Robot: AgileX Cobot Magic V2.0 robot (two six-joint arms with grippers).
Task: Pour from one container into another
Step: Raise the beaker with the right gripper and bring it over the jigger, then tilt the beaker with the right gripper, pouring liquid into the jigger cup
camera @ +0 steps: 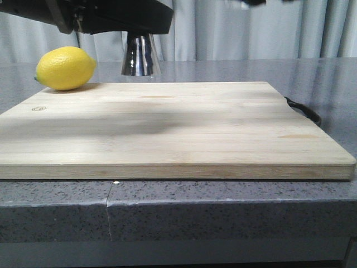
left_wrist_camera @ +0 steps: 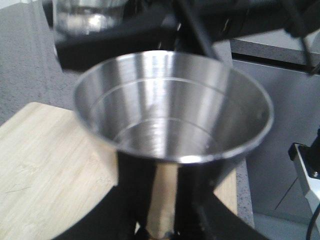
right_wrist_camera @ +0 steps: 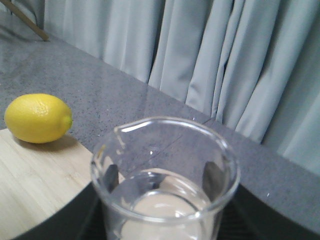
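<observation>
My left gripper [left_wrist_camera: 163,196] is shut on the narrow waist of the steel jigger [left_wrist_camera: 172,105] and holds it upright over the wooden board, wide cone open upward. In the front view only the jigger's lower cone [camera: 140,56] shows, under the black left gripper [camera: 136,25]. My right gripper [right_wrist_camera: 163,180] is shut on the clear glass beaker [right_wrist_camera: 165,123]. Its fingers [right_wrist_camera: 215,180] show through the glass, and clear liquid sits in the bottom. In the left wrist view the beaker [left_wrist_camera: 87,15] hangs just beyond and above the jigger's rim.
A yellow lemon [camera: 65,68] lies at the board's far left corner. The wooden cutting board [camera: 178,128] covers most of the grey counter, and a black handle loop [camera: 304,110] sticks out on its right. Grey curtains hang behind.
</observation>
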